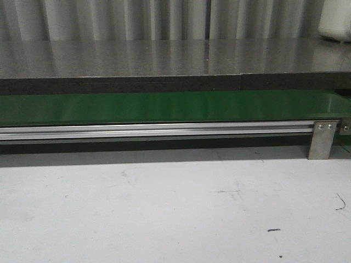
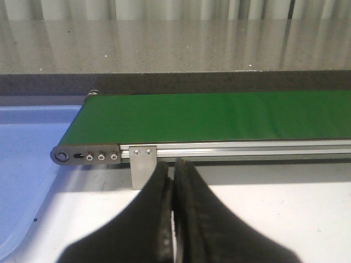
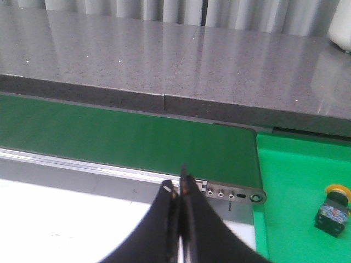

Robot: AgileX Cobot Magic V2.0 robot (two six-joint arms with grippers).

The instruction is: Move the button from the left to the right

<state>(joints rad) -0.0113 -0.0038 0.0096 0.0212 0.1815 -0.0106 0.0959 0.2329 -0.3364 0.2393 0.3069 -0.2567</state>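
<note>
The button [image 3: 333, 210] lies in a green tray [image 3: 285, 219] just past the right end of the green conveyor belt [image 3: 126, 139]. Its orange-yellow head points away from the camera and its black body sits nearer. It shows only in the right wrist view, and nothing is touching it.

The right gripper [image 3: 179, 189] hangs over the near edge of the belt frame, close to the end roller [image 3: 255, 196], with its black fingers [image 3: 192, 230] pressed together and nothing between them. The button is well to the right of it.

The left gripper [image 2: 174, 164] hangs at the other end of the belt, near a metal support bracket [image 2: 143, 166], its fingers [image 2: 159, 219] also closed together on nothing. A blue tray [image 2: 33, 148] sits just beyond the belt's left end.

In the front view neither gripper appears. There the belt [image 1: 164, 107] runs across the frame above an aluminium rail [image 1: 153, 130], with a dark grey stone counter [image 1: 164, 57] behind it and the white bench [image 1: 164, 208] in front, marked with a few dark scuffs.
</note>
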